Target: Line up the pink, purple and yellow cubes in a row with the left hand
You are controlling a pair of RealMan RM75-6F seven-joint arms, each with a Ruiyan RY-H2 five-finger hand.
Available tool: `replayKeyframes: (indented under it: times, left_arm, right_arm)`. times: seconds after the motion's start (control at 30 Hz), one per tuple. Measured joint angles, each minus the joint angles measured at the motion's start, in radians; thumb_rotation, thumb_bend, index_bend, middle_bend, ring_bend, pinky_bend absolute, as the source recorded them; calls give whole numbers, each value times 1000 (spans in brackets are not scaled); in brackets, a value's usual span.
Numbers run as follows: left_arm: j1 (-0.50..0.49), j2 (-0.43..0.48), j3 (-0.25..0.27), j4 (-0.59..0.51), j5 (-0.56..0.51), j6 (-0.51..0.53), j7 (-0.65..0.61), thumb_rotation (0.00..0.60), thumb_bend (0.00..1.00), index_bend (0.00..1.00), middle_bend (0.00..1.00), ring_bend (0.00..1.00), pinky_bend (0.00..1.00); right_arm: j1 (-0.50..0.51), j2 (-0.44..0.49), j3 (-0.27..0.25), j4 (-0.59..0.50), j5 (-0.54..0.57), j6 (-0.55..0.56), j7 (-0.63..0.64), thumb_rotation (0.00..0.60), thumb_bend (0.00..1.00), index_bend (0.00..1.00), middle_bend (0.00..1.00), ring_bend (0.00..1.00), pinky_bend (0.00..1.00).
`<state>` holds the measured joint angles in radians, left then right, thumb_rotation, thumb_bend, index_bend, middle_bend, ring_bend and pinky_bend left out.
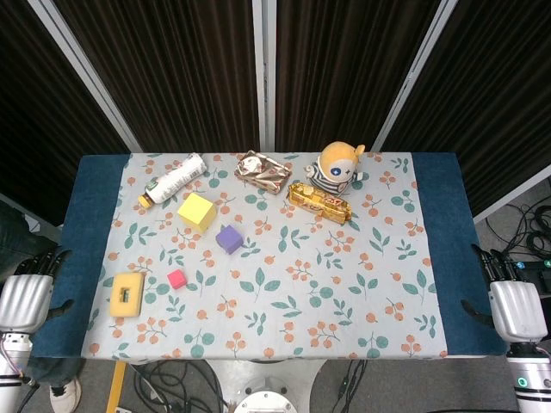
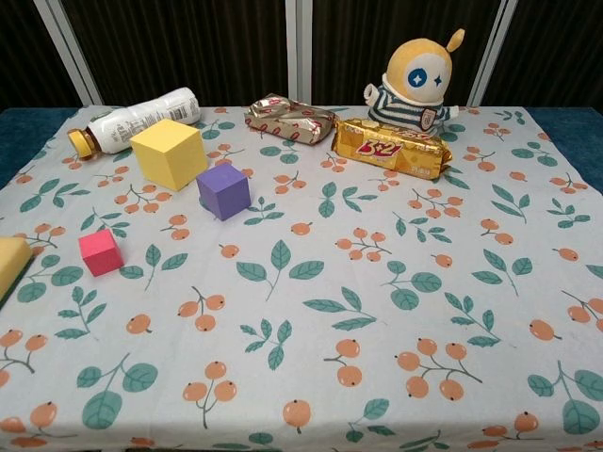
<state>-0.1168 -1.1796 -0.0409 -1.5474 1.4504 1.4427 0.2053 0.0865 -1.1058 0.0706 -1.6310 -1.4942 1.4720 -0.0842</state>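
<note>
Cubes sit left-centre on the counter [image 1: 439,258]: yellow [image 1: 197,211], purple [image 1: 229,238], pink [image 1: 176,278], slanting apart. Open cloth lies right of them. Left hand [image 1: 27,292] and right hand [image 1: 515,301] hang off the side edges, holding nothing, fingers loosely apart.

Red figures reading roughly "3+2" are printed on the gold snack packet [image 2: 392,148] lying at the far side, just in front of the plush toy [image 2: 417,83]. Print on the white bottle [image 2: 139,120] at far left cannot be read.
</note>
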Motion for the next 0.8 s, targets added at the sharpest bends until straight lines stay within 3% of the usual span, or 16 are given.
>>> replayKeyframes:
  times: [0.47,0.8]
  left_arm:
    - [-8,3,-2,-13,16,1,-18,600,160,226,259,221,281]
    - [-82,7,-48,5,20,-66,-153,600,159,226,259,221,282]
  right_arm:
    - [-15,1,-7,15,-13,26,27,600,62,12,160,98,227]
    - [-7,17,4,7,-29,35,22,600,62,12,160,99,227]
